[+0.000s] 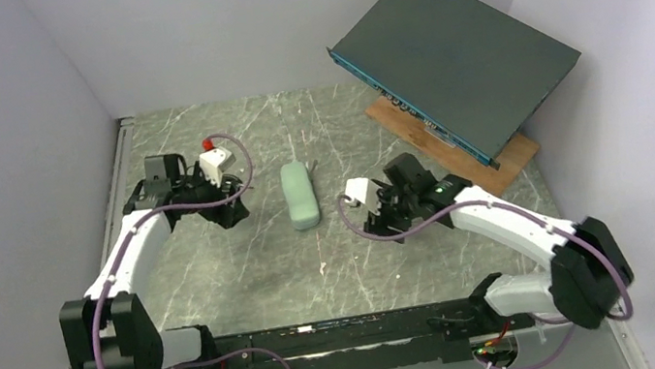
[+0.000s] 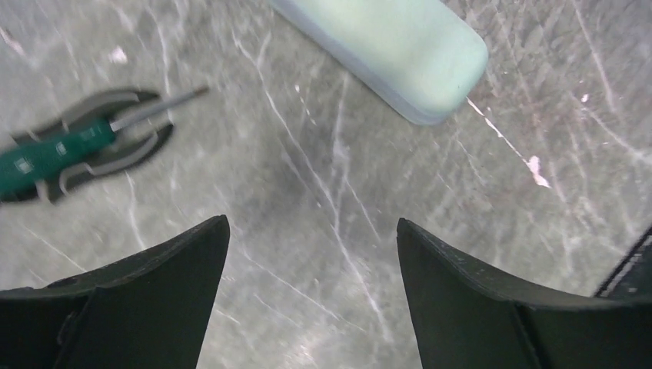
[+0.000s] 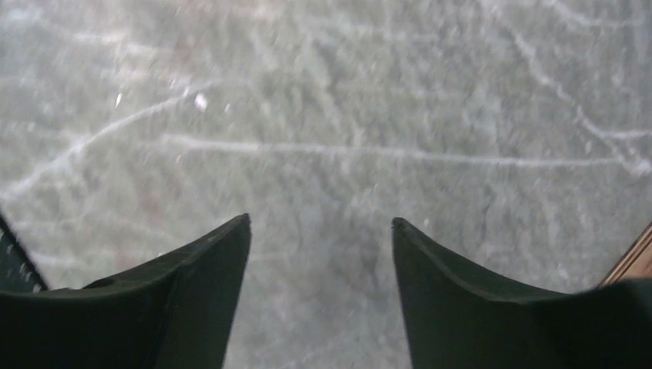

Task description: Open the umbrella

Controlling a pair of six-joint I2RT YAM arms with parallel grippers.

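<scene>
Umbrella showed in no view; place could not be told. Left claw (image 2: 313, 221) hung wide, empty, over tabletop (image 2: 330, 177) beside pale green case (image 1: 301, 195) at tabletop centre. Right claw (image 3: 321, 219) gaped too, empty. Judged unstarted: locating, gripping, opening all left.

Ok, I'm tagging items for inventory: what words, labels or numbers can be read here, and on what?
No text can be read.
green-handled tool: pale patch on the handle, too blurred to read.
dark flat box: anything on its blue edge is too small.
pale green case: no print shows.
</scene>
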